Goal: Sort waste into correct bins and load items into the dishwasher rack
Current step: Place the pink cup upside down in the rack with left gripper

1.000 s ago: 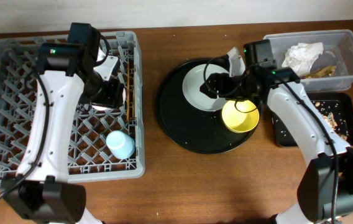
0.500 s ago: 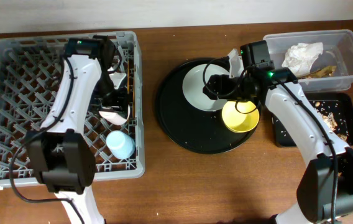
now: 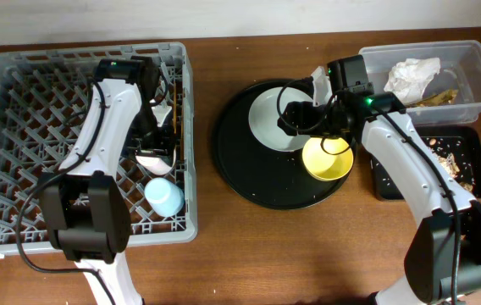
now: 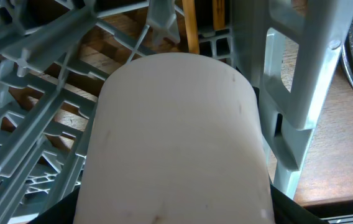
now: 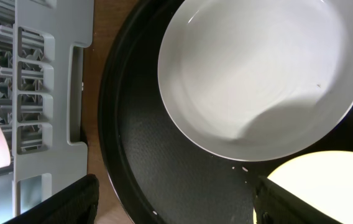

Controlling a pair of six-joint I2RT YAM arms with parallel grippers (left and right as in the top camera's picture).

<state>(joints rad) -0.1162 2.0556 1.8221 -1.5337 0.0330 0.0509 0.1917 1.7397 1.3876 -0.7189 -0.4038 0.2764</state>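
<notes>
My left gripper (image 3: 152, 137) is shut on the pale pink cup (image 3: 159, 157) and holds it low over the right side of the grey dishwasher rack (image 3: 20, 102). The cup fills the left wrist view (image 4: 176, 137). The light blue cup (image 3: 164, 196) sits in the rack just in front of it. Brown chopsticks (image 3: 175, 119) lie in the rack's right edge and show in the left wrist view (image 4: 191, 25). My right gripper (image 3: 291, 116) is open above the white plate (image 3: 270, 114); the right wrist view (image 5: 189, 205) shows the plate (image 5: 263, 74) and the yellow bowl (image 5: 325, 186) below it.
Plate and yellow bowl (image 3: 327, 158) rest on a large round black tray (image 3: 249, 178). A clear tub (image 3: 478, 59) at the back right holds a white napkin (image 3: 411, 76) and golden-brown scraps (image 3: 439, 97). A shallow black tray (image 3: 469, 140) with beige crumbs lies in front of it.
My left gripper has moved with the pale pink cup a little toward the front of the rack, nearer the blue cup. The right arm has not moved.
</notes>
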